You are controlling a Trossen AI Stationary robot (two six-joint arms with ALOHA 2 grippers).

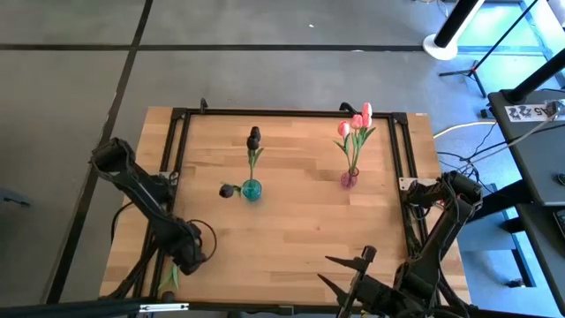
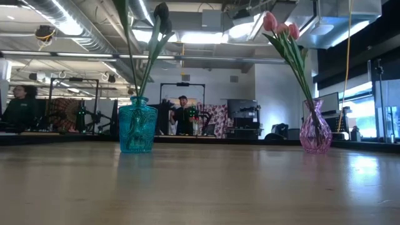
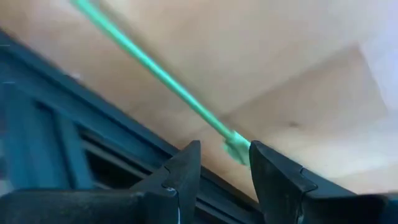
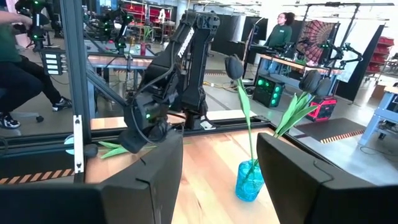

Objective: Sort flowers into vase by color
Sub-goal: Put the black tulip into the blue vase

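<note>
A teal glass vase (image 1: 252, 190) (image 2: 137, 128) holds black-headed tulips (image 1: 254, 137); one black head (image 1: 228, 190) droops beside it. A pink glass vase (image 1: 350, 179) (image 2: 315, 132) holds three pink tulips (image 1: 357, 119). A loose flower's green stem (image 3: 155, 71) and leaves (image 1: 168, 278) (image 4: 113, 149) lie at the table's near left corner; its dark head is beside the leaves. My left gripper (image 1: 190, 258) (image 3: 225, 155) is low over it, open, with the stem near the base of its leaves between its fingertips. My right gripper (image 1: 346, 269) (image 4: 221, 149) waits open at the near edge. My left gripper has the stem's leafy part between its two fingertips, close against one finger (image 3: 264, 165), with a gap to the other. I cannot tell whether it touches the stem. The stem runs away from the fingers along the table's edge.
A dark metal frame (image 1: 177, 141) runs round the table's edges, and its rail (image 3: 56, 143) lies right beside the loose stem. Bare wood (image 1: 300, 238) stretches between the vases and the near edge. People (image 2: 182, 115) stand in the room behind.
</note>
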